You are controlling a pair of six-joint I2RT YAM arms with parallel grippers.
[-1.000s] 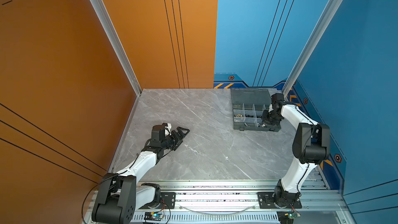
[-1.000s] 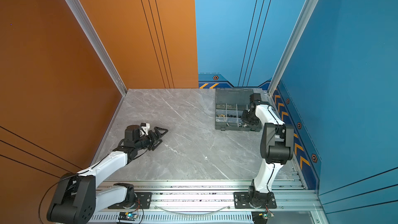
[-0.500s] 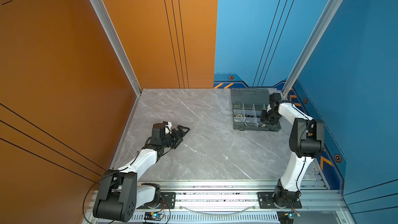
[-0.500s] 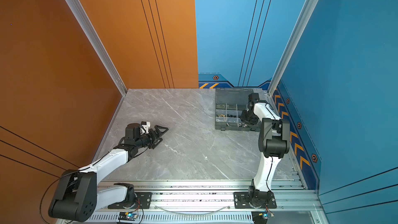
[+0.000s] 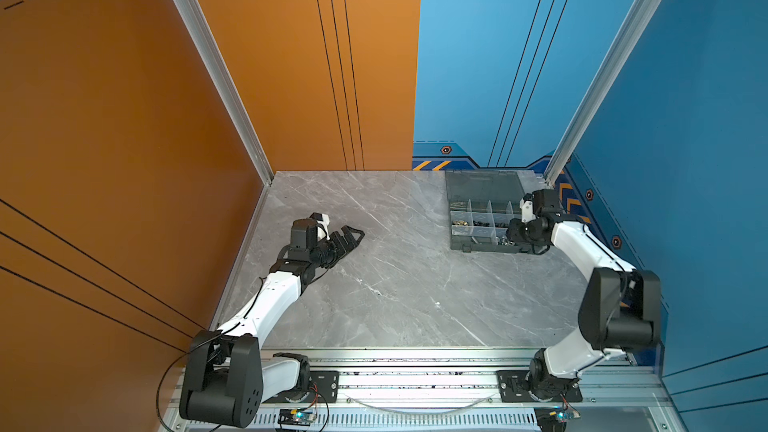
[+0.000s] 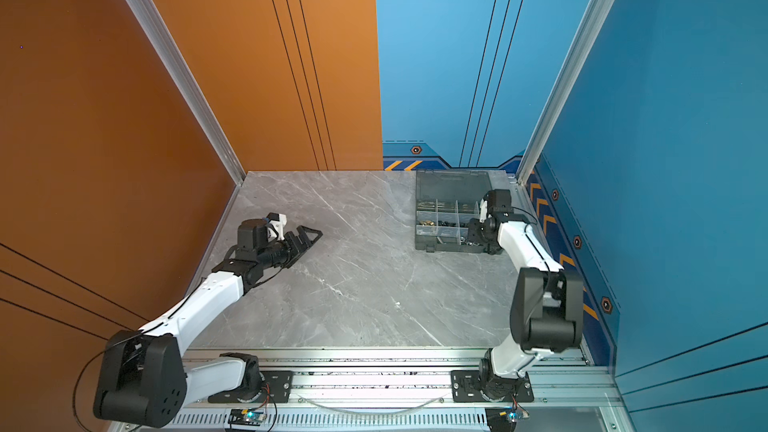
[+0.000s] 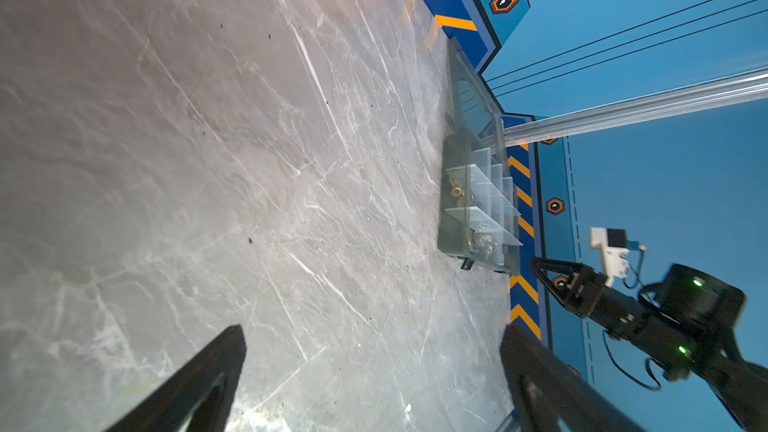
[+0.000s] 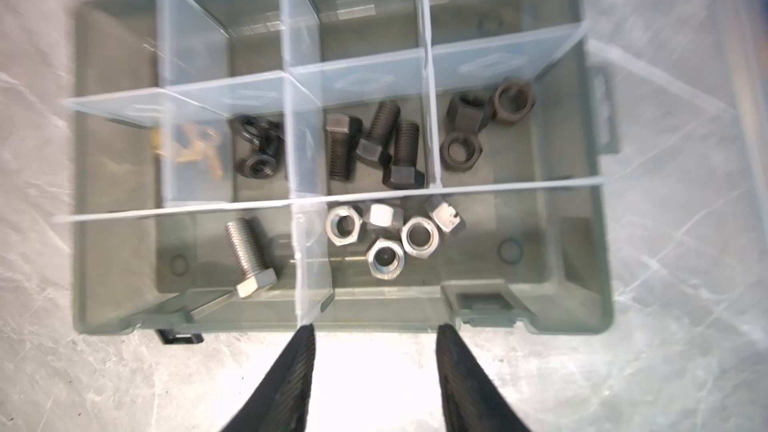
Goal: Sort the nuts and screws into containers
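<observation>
1. Right gripper (image 8: 376, 328): I hold it at the front wall of the box (image 8: 582, 305). The jaws are parted and nothing is between them.
2. Left gripper (image 7: 374, 330): I hold it low over the table (image 5: 395, 284), well apart from the box. The jaws are spread wide and grasp nothing.
3. Box: it lies with its lid (image 5: 482, 184) folded open on the far side.
4. Front row of the box: the silver screw (image 8: 249, 255) lies alone in one compartment. Five silver nuts (image 8: 386, 234) lie in the compartment beside it.
5. Second row of the box, in order: brass wing nuts (image 8: 195, 147), blurred behind a divider, then small black nuts (image 8: 255, 147), three black screws (image 8: 376, 143) and three black nuts (image 8: 478, 126).
</observation>
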